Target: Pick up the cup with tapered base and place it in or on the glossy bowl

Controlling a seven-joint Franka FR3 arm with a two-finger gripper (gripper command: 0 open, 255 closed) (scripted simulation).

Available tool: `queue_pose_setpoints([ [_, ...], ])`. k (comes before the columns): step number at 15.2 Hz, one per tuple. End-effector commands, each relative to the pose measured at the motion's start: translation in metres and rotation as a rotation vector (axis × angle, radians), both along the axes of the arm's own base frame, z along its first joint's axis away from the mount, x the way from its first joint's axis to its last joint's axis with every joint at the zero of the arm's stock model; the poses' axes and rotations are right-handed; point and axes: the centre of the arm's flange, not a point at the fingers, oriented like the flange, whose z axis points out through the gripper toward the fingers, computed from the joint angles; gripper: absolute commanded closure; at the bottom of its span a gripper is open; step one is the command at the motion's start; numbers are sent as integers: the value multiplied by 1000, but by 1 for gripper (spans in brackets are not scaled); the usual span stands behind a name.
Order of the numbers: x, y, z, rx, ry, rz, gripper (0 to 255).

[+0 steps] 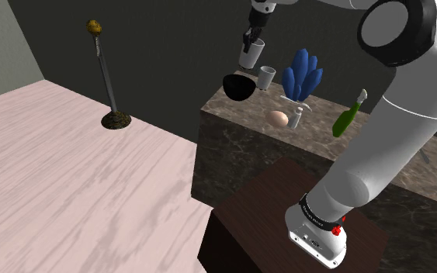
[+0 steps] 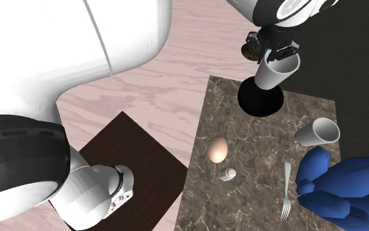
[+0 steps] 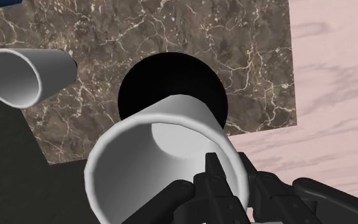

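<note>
Inventory as I read it from the remote station.

1. Jaws: I see them clamped on the cup's rim, one finger inside the wall and one outside.
2. Cup (image 1: 251, 54) (image 2: 278, 72) (image 3: 171, 146): pale grey, held in the air, tilted, hanging over the bowl.
3. Bowl (image 1: 238, 87) (image 2: 260, 100) (image 3: 149, 86): black, on the marbled worktop (image 1: 247, 143) (image 2: 255, 203) at its far left corner in the shoulder view.
4. Second cup (image 1: 267, 77) (image 2: 317, 132) (image 3: 28, 75): grey, just right of the bowl in the shoulder view.
5. Egg (image 1: 279, 118) (image 2: 217, 149) and small shaker (image 1: 294, 118) (image 2: 227, 174): side by side, nearer the stand (image 1: 271, 202).
6. Fork (image 2: 286, 190): I find it lying beside a blue leafy object (image 1: 302, 74) (image 2: 340, 187).
7. Green bottle (image 1: 348, 115): leaning, right of the shaker in the shoulder view.
</note>
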Motion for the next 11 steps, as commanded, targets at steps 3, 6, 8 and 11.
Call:
queue_pose_setpoints([
  [3,41,-23,2,0,0,2,255],
  [6,41,-23,-14,0,0,2,255],
  [8,41,-23,-24,0,0,2,255],
  [11,41,-23,-40,0,0,2,255],
])
